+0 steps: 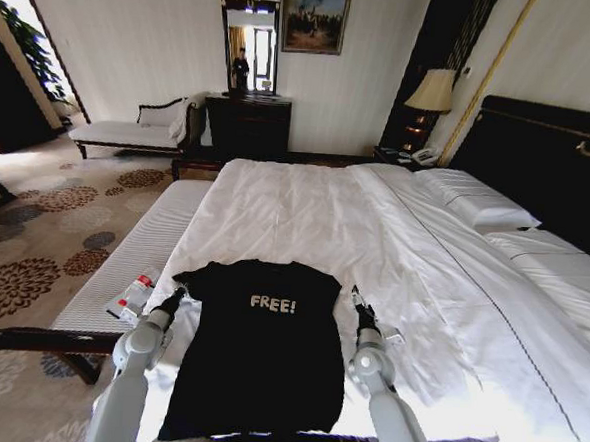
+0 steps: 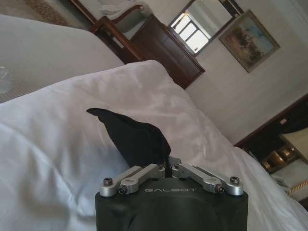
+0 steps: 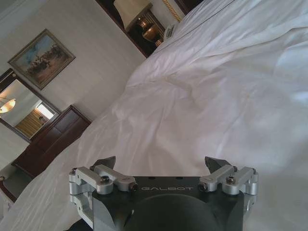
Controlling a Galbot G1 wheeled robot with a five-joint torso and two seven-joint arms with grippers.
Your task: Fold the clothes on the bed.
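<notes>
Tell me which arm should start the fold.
Probably the left: its pincer is shut on the T-shirt sleeve at the left shoulder. The right pincer is open over the bed, holding nothing.

1. Hotel-style bedroom is indicated.
2. Large bed [image 1: 305, 222] made up with white duvet and pillows [image 1: 476, 202], backed by a tall dark headboard [image 1: 549, 156].
3. Bedside lamp [image 1: 431, 94] and phone [image 1: 422, 157] are seen on a nightstand.
4. Dark dresser [image 1: 247, 126] with mirror [image 1: 248, 43], framed painting [image 1: 315, 18], cushioned chaise [image 1: 130, 131].
5. Floor is covered by floral-patterned carpet [image 1: 44, 236].
</notes>
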